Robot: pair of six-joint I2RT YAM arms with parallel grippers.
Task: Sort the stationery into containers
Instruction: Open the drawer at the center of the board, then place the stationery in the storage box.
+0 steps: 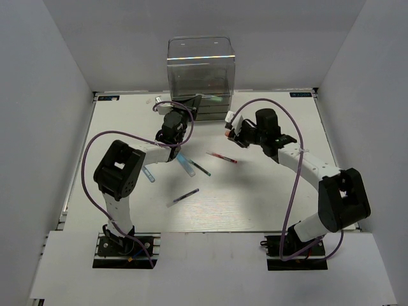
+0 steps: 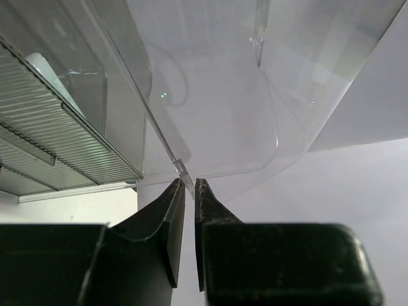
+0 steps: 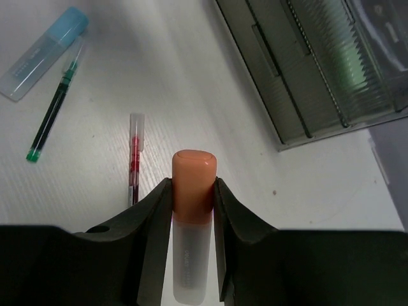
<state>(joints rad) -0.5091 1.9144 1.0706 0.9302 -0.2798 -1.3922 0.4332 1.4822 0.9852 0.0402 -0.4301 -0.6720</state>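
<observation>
Jaws, left: left gripper (image 2: 189, 184) closed to a narrow slit on a thin clear edge of the drawer box (image 1: 201, 64), at the box's lower front left.
Jaws, right: right gripper (image 3: 192, 186) clamped on the orange-capped marker (image 3: 192, 177), one jaw on each side just under the cap's tip; the pale barrel runs back between them.
Right arm position: raised over the tabletop (image 1: 255, 204), in front of the box's right corner.
Drawer box: tall, clear, rounded top; stands at the middle of the far edge, with ribbed grey drawers at its base.
Blue-capped marker (image 1: 186, 164): lying left of the tabletop's centre.
Green pen (image 1: 199, 167): just beside that marker, on its right.
Red pen (image 1: 222, 157): lying flat near the centre, clear cap on.
Second blue-capped marker (image 1: 148, 173): further left, beside the left arm.
Dark pen (image 1: 185, 196): nearer the near edge, apart from the others.
</observation>
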